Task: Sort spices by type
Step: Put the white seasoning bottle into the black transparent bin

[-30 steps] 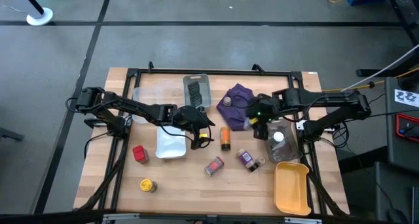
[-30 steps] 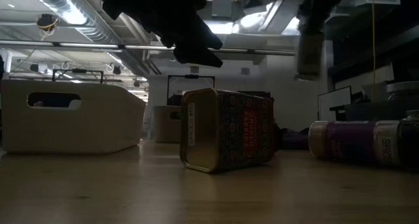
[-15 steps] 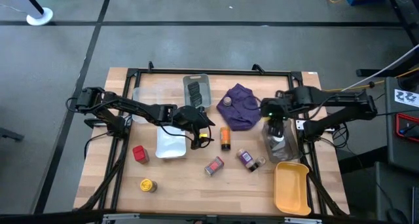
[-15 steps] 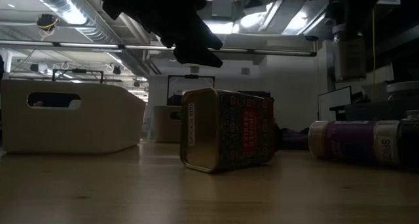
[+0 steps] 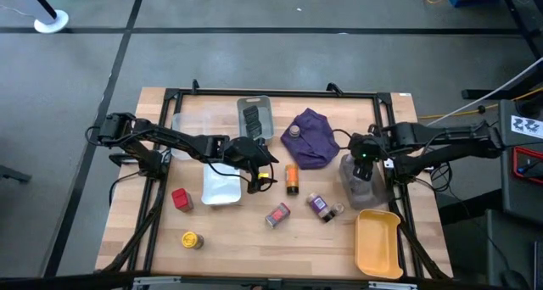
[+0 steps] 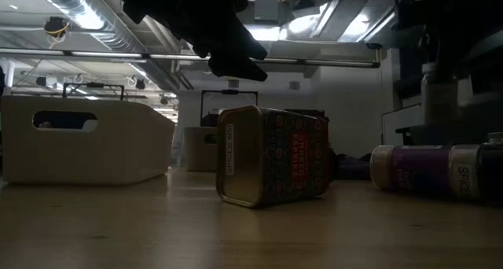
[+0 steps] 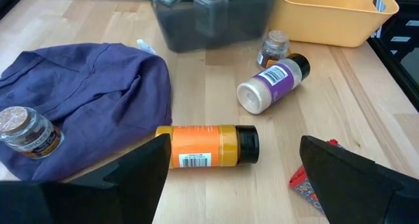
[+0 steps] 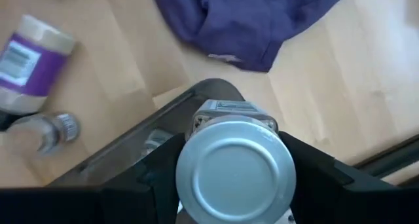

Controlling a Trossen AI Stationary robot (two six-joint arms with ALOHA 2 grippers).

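— What has moved?
— Your right gripper (image 5: 363, 157) has swung from the purple cloth (image 5: 312, 137) toward three o'clock; it hangs over the clear tray (image 5: 363, 181), fingers clamped on a silver-capped jar (image 8: 236, 164).
— Next?
— Probably lower, release. Tray contents are blurred.
— The left gripper (image 5: 254, 173)?
— Wide open, empty, above the orange jar (image 7: 208, 145).
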